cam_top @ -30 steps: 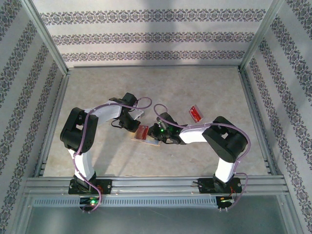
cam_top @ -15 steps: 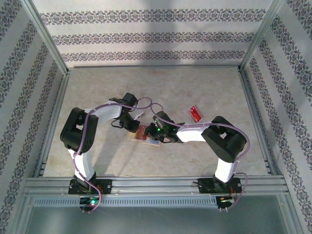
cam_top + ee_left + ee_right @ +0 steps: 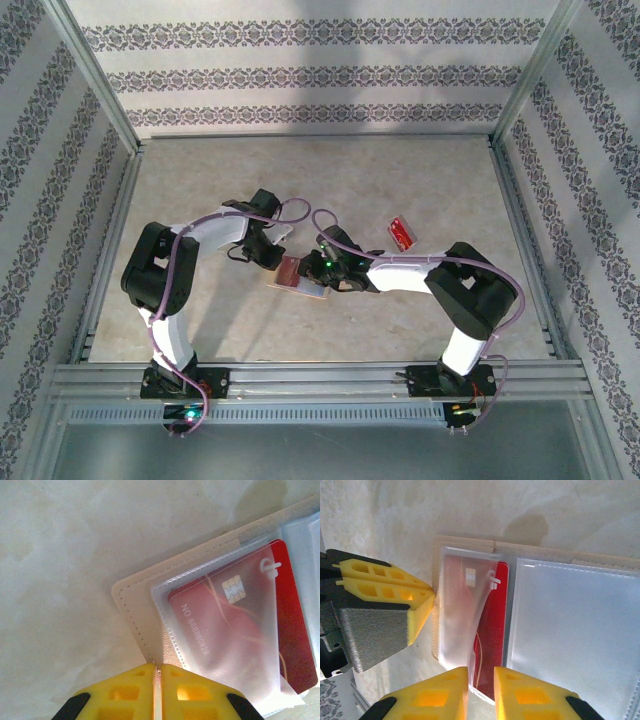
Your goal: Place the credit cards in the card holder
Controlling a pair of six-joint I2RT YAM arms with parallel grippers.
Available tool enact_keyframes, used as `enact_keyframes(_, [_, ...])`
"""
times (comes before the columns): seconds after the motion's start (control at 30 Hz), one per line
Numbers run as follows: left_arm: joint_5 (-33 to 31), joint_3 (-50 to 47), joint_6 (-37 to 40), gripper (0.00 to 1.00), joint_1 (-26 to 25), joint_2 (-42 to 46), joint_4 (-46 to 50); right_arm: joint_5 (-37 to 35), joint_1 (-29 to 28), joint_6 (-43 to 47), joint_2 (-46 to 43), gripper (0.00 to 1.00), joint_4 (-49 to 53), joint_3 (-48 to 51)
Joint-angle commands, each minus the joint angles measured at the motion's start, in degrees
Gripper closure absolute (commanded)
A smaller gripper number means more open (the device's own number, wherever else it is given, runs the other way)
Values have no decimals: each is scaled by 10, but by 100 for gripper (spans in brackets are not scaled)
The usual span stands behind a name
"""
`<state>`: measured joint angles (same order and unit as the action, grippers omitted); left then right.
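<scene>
Overall, the table (image 3: 400,180) is a pale, marbled surface enclosed by a metal frame (image 3: 100,130) and patterned walls (image 3: 320,70) on three sides.

Left arm (image 3: 165,275): reaches in from its base and bends toward the middle of the table. Right arm (image 3: 470,295): reaches left, so that both wrists meet near the centre.

Left gripper (image 3: 156,667): yellow fingers drawn together with only a hairline between them, clamped on the near edge of the holder. The right wrist view confirms its tips touching that edge.

Right gripper (image 3: 481,672): jaws a little apart. The lower end of the sleeve and of the card beneath it run into the gap. Whether the pads pinch either one cannot be told.

Holder (image 3: 135,607): lies open and flat on the table between the two grippers, tan stitched border outward, clear pockets facing up. The pocket panel on the far side from the left gripper looks pale and unfilled.

Card one (image 3: 295,640): red, lying in the holder's panel nearest the left gripper. A translucent sleeve (image 3: 457,610) covers most of it; one long red strip is uncovered. The sleeve's edge runs slantwise across the card.

Card two (image 3: 402,233): red, lying loose on the table beyond the right arm's forearm, well apart from the holder.

Chip (image 3: 233,590): gold, on card one, seen through the sleeve, with a line of white digits beside it.
</scene>
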<state>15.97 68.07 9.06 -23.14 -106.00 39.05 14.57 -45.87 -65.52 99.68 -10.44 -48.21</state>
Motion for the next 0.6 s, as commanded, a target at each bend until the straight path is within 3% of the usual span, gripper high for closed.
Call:
enact_keyframes(0.0, [-9,-3,15,90,4,7,16,-1,3,12,13,81,8,-1])
enact_keyframes(0.57, [-3,-30,13,98,4,-11,-8,20,-10,7,65,87,-8,-36])
